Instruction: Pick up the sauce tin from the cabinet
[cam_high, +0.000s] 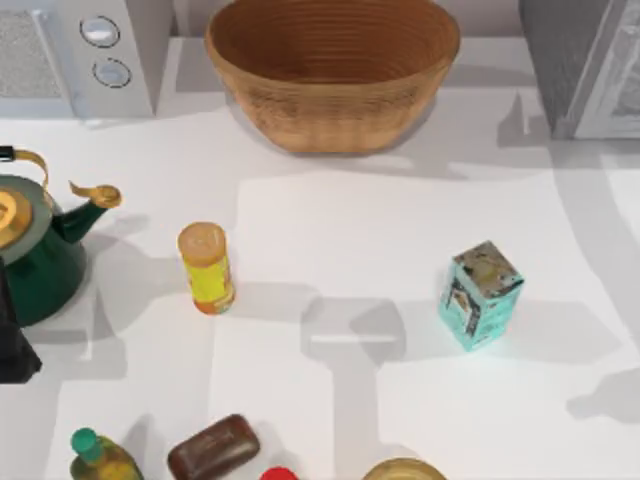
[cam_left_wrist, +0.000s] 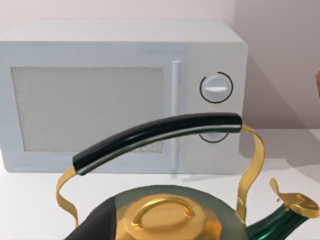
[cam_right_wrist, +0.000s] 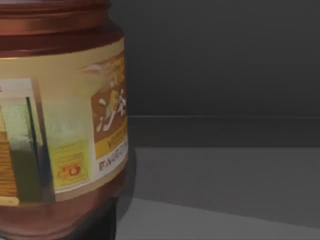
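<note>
- Sauce tin (cam_right_wrist: 60, 125): you are seeing it very close in the right wrist view, standing upright with its maroon rim and tan label, inside a dark grey enclosure.
- Cabinet (cam_high: 585, 65): sitting at the table's far right corner, its paler door panel angled outward.
- Right gripper: whether its jaws are apart or clamped on the tin cannot be told.
- Left arm (cam_high: 12, 340): you are finding a dark part of it at the table's left edge beside the green kettle (cam_high: 40, 250); its jaws cannot be judged.
- Microwave (cam_left_wrist: 125, 95): standing behind the kettle at the far left.
- Wicker basket (cam_high: 332, 70): resting at the far centre.
- Yellow tube (cam_high: 206, 267): standing left of centre.
- Teal carton (cam_high: 480, 293): standing right of centre, well apart from the tube.
</note>
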